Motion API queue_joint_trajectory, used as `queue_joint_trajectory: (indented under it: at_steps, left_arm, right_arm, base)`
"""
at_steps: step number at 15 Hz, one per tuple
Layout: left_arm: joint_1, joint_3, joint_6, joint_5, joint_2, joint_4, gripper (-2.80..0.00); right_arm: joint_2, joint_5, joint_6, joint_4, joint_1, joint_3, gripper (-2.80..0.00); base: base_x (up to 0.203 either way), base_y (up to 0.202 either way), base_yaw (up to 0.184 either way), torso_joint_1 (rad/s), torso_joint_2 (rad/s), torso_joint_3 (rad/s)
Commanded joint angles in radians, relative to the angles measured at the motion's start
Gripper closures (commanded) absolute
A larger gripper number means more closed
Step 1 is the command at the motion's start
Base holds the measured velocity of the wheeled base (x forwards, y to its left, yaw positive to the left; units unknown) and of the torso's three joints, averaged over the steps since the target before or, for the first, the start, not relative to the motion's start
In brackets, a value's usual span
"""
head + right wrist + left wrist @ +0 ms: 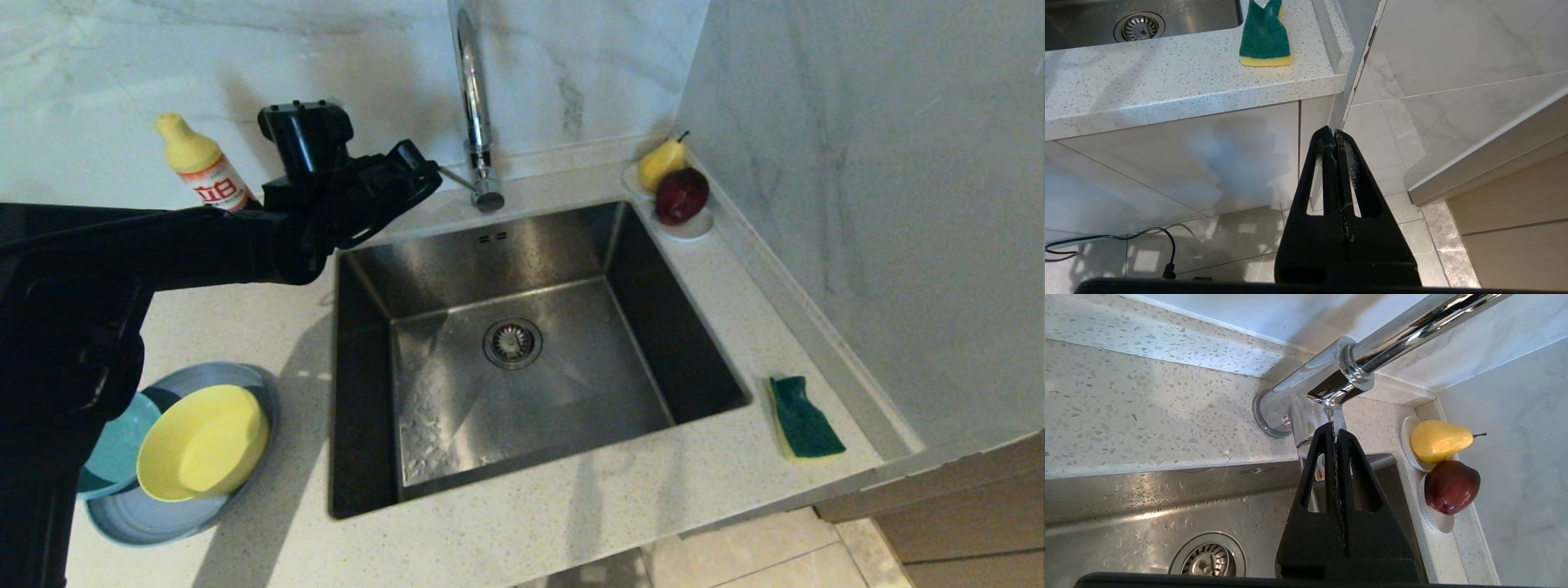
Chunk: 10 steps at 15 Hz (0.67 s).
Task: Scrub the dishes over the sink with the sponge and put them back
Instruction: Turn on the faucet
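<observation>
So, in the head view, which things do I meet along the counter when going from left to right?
Teal bowl → yellow bowl → sink → sponge. The two bowls sit in the grey-blue plate.

- A yellow soap bottle (204,167) with a red label is seen standing far left on the speckled counter (571,506).
- A yellow pear (660,162) and a dark red apple (682,194) are kept touching on two small white saucers (694,227), far right by the marble wall (857,163).
</observation>
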State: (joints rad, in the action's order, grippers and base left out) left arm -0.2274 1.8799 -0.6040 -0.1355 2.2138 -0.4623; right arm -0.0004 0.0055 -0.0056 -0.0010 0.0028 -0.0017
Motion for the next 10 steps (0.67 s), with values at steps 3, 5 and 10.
queue_joint_trajectory:
  at_steps: [3, 5, 10]
  left_arm:
    - [-0.001, 0.001, -0.003, -0.004, 0.003, -0.002, 0.00]
    - [-0.001, -0.003, -0.005, -0.002, 0.004, -0.002, 0.00]
    - [-0.003, -0.048, -0.012, -0.002, -0.017, -0.001, 0.00]
  right_arm:
    - [-0.001, 0.001, -0.001, -0.001, 0.000, 0.000, 0.00]
    - [-0.001, 0.001, -0.001, -0.001, 0.000, 0.000, 0.00]
    - [-0.001, 0.001, -0.001, -0.001, 0.000, 0.000, 0.00]
  base:
    - [0.000, 0.000, 0.000, 0.000, 0.00, 0.000]
    - [0.000, 0.000, 0.000, 0.000, 0.00, 0.000]
    - [0.000, 0.000, 0.000, 0.000, 0.00, 0.000]
